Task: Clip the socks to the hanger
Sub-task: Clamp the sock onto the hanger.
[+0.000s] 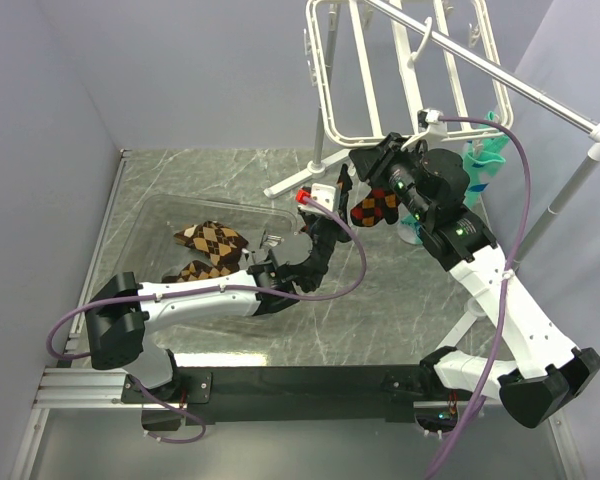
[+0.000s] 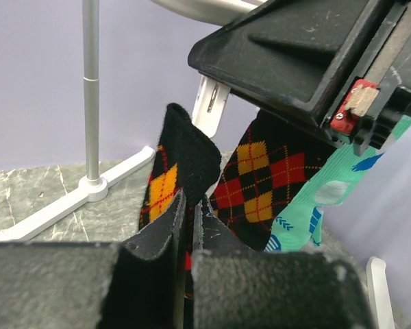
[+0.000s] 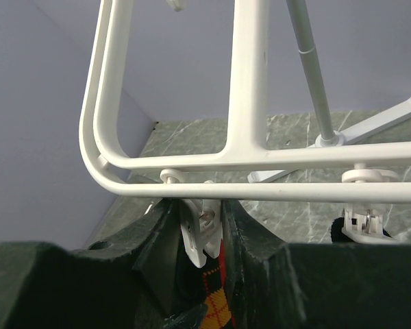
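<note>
1. Far left, clear tray (image 1: 180,200): two argyle socks (image 1: 212,240) lying flat in it.
2. Left gripper (image 2: 190,216): jaws narrow, pinching the black edge of the hanging sock (image 2: 257,181), also argyle.
3. That sock dangles just below the hanger (image 3: 246,89), at its near rail.
4. Right gripper (image 1: 372,162): jaws narrow, squeezing a white clip (image 3: 194,240) on that rail. The sock top sits right under the clip. Can't tell if the clip has bitten it.
5. Right of that: mint sock (image 1: 485,160) hanging from the hanger, behind the right arm.
6. Pole stand (image 2: 90,89) carries the hanger.
</note>
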`<state>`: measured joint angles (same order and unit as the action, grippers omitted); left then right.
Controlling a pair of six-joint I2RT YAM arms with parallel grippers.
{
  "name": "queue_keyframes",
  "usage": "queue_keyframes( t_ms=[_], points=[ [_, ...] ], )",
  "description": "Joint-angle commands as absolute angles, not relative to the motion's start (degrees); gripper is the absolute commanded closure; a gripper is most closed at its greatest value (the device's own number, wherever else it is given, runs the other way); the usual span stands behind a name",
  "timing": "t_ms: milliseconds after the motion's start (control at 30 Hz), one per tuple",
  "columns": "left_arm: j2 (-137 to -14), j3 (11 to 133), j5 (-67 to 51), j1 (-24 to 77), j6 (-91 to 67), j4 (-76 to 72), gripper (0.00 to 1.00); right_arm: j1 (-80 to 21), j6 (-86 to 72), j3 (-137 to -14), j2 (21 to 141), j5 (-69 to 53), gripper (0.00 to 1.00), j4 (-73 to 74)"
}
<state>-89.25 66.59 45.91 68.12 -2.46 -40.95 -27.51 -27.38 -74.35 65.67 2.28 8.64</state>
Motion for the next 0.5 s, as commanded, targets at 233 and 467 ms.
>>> queue_keyframes(
  t_ms=[233, 467],
  points=[
    [-88.07, 68.56, 45.09, 69.08, -1.14, -44.82, 0.99, -27.60, -26.54, -74.53, 63.19, 5.62, 1.00, 5.54],
    [-89.03, 70.75, 43.15, 69.17, -0.62, -43.15, 0.99, -27.77, -26.81, -73.92, 63.19, 6.24, 1.00, 5.01]
  ],
)
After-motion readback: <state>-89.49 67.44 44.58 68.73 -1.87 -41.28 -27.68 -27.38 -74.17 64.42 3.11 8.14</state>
